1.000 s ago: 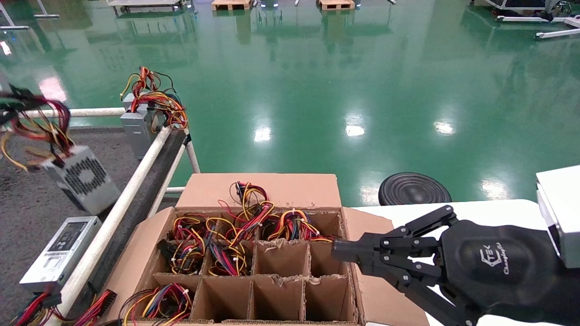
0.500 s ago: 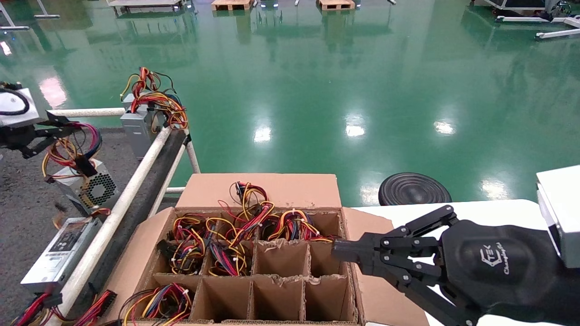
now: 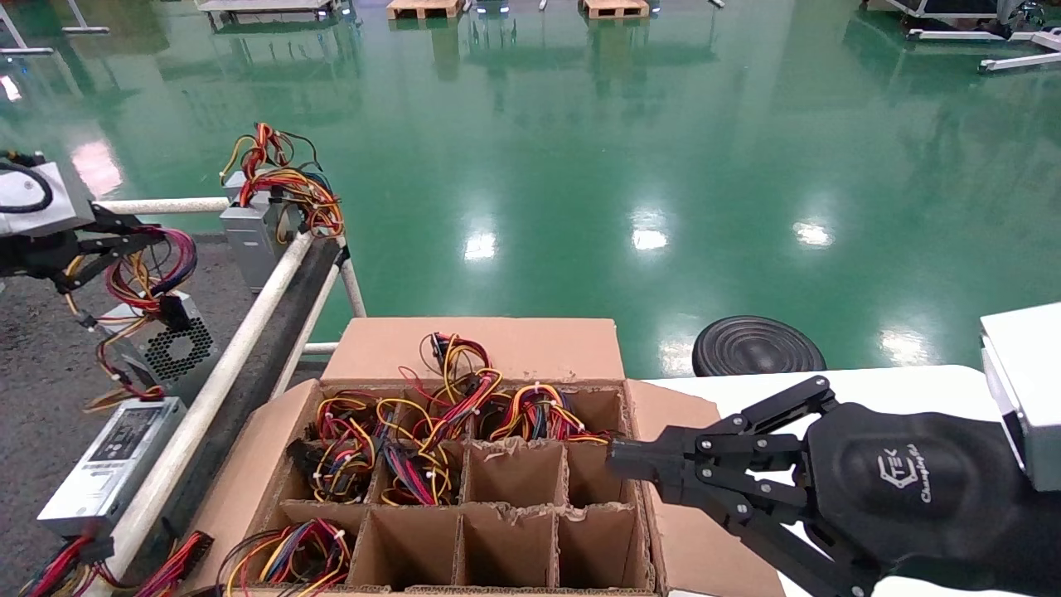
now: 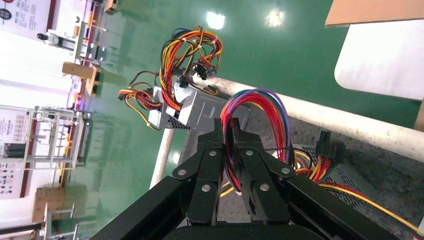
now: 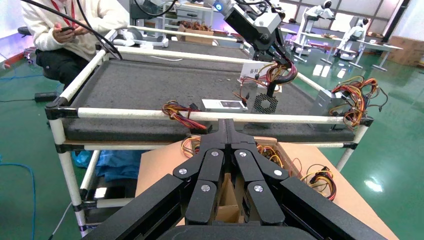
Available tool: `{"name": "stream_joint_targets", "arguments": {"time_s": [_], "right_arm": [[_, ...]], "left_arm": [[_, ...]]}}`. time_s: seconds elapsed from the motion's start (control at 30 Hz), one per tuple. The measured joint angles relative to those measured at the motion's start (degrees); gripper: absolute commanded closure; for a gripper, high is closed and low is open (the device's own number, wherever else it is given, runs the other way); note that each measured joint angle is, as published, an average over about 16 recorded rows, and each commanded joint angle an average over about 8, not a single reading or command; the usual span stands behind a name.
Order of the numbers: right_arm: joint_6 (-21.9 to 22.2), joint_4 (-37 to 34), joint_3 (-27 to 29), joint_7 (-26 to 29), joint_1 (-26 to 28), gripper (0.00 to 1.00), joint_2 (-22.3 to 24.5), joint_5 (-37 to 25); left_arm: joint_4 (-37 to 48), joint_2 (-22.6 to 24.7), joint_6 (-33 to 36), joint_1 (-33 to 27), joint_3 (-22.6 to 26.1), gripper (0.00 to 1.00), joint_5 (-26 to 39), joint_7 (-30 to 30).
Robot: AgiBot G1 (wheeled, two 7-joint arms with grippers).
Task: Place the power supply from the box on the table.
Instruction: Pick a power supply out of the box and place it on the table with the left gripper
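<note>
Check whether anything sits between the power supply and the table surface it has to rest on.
Nothing visible does. The power supply already stands on the table, next to the slim silver unit. The left gripper has its jaws shut on the unit's wire bundle.

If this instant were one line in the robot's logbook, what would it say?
left claw: shut on wire bundle | power supply: on table | right claw: shut, over box
</note>
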Motion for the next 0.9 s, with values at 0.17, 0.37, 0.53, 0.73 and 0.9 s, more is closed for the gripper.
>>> {"name": "stream_joint_targets", "arguments": {"time_s": [0.17, 0.37, 0.53, 0.73, 0.9], "right_arm": [[0.0, 0.0, 0.0, 0.0, 0.0, 1.00, 0.0, 0.0], [0.0, 0.0, 0.0, 0.0, 0.0, 1.00, 0.0, 0.0], [0.0, 0.0, 0.0, 0.0, 0.0, 1.00, 0.0, 0.0], [0.0, 0.0, 0.0, 0.0, 0.0, 1.00, 0.0, 0.0], [0.0, 0.0, 0.0, 0.0, 0.0, 1.00, 0.0, 0.0]], "left_arm": [[-0.6, -0.5, 0.7, 0.2, 0.2, 0.00, -0.8, -0.6], [-1.4, -1.2, 1.6, 0.5, 0.7, 0.00, -1.8, -1.7], [-2.3, -1.9, 2.4, 0.8, 1.2, 0.00, -2.8, -3.0], [-3.7, -3.0, 3.4, 1.5, 2.4, 0.00, -4.6, -5.4], [-5.2, -4.0, 4.5, 2.1, 3.7, 0.00, -6.4, -7.7]]}}
